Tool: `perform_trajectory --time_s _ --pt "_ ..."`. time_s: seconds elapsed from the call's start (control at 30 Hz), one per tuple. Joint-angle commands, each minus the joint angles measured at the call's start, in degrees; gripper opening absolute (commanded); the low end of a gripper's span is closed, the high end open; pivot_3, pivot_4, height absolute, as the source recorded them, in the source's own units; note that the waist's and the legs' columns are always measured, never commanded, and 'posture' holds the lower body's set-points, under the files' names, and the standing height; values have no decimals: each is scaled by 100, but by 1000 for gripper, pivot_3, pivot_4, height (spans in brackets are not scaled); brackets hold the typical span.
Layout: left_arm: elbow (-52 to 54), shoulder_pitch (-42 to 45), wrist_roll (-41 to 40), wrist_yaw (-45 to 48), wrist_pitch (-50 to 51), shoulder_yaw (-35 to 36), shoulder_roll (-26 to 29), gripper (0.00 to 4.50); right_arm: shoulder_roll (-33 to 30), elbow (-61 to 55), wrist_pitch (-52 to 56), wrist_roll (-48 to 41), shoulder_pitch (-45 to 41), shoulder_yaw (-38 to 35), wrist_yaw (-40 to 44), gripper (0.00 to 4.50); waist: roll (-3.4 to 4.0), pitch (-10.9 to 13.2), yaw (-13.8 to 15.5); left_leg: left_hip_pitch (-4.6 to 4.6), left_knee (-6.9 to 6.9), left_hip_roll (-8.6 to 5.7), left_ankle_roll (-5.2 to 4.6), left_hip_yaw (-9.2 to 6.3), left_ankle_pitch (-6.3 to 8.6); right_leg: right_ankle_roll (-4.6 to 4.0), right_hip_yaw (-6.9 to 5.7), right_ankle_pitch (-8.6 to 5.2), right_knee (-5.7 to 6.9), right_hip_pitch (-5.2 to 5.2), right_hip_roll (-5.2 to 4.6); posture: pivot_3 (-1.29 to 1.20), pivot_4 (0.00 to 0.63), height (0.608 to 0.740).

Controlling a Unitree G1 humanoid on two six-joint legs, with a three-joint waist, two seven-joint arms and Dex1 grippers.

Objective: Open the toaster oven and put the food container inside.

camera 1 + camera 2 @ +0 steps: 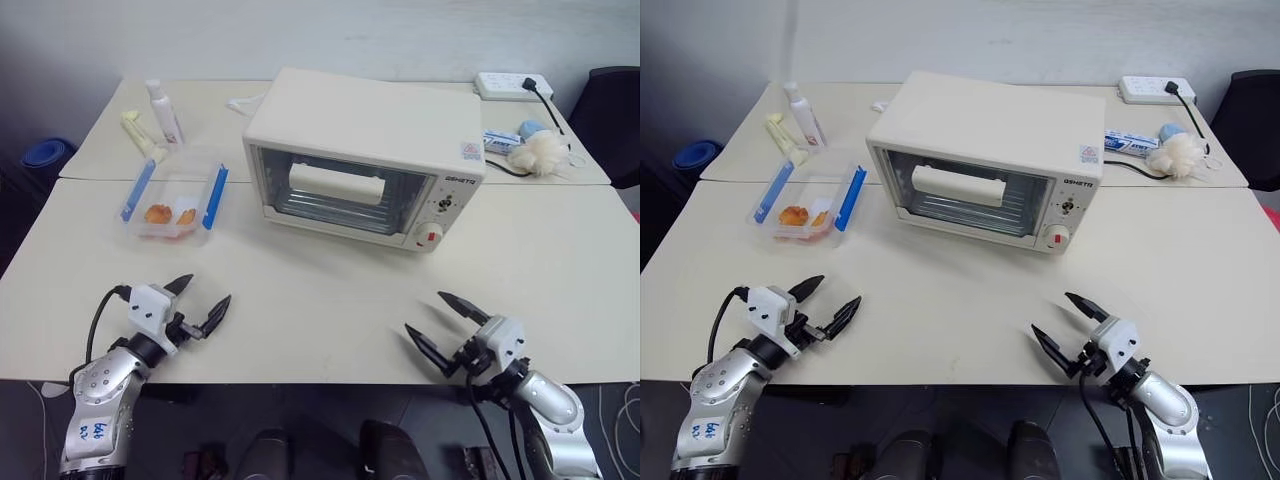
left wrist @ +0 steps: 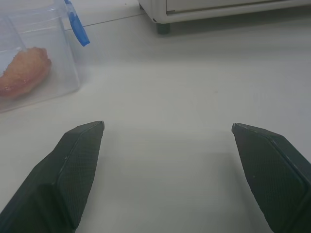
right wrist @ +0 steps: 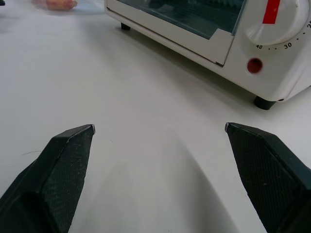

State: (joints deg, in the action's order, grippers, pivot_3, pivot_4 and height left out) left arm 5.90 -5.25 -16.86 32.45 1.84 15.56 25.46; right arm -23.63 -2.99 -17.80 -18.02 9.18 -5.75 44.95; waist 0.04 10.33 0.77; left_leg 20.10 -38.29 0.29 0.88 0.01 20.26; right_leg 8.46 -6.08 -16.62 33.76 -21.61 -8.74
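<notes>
The cream-white toaster oven (image 1: 365, 155) stands in the middle of the table, its glass door shut and the white bar handle (image 1: 335, 184) across it. To its left lies the clear food container (image 1: 172, 201) with blue clip strips and orange food inside. Near the table's front edge, my left gripper (image 1: 200, 302) hovers open and empty, in front of the container (image 2: 34, 73). My right gripper (image 1: 437, 322) is open and empty too, low over the table in front of the oven's knob panel (image 3: 272, 29).
At the back left are a white bottle (image 1: 164, 112) and a pale tube (image 1: 142, 136). A power strip (image 1: 513, 85), a cable and a fluffy duster (image 1: 540, 153) sit at the back right. A seam (image 1: 150, 180) runs across the table under the back part of the container.
</notes>
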Motion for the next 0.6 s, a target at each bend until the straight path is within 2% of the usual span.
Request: perform_trajectory --time_s 0.03,0.07,0.17,0.37,0.47,0.6 --pt "283 0 -265 211 100 109 179 4500 -42 -549 318 -282 -180 167 91 4487 1 0 -3 0 0 1 0 0 0 0 0 0 -1 0 1 0 150 740" --pt "349 14 -432 303 208 159 216 4500 -91 -724 518 -395 -271 217 120 4487 1 1 -9 0 -1 1 0 1 0 0 2 0 0 0 0 0 150 740" --pt "943 -188 -1761 1229 930 523 664 4500 -336 -1489 1599 -1042 -865 327 127 4487 1 2 -63 5 -8 18 5 0 3 -3 2 1 2 -5 9 0 150 740" --pt "1317 36 -2938 1783 1892 1106 1516 4500 -481 -1854 3139 -1415 -2302 390 -425 4487 14 8 -74 11 -31 39 17 -8 13 -20 -6 -6 12 -6 27 0 150 740" --pt "1258 266 -3155 1885 2083 1282 1759 4500 -422 -1743 3581 -1358 -2879 486 -581 4487 15 9 -61 13 -36 38 14 -10 18 -20 -6 -7 12 -7 27 0 150 740" --pt "1266 478 -3136 1656 2085 1378 1686 4500 -269 -1600 3645 -1343 -3128 548 -535 4487 15 9 -77 16 -33 36 12 -6 22 -20 -7 -7 10 -11 28 0 150 740"
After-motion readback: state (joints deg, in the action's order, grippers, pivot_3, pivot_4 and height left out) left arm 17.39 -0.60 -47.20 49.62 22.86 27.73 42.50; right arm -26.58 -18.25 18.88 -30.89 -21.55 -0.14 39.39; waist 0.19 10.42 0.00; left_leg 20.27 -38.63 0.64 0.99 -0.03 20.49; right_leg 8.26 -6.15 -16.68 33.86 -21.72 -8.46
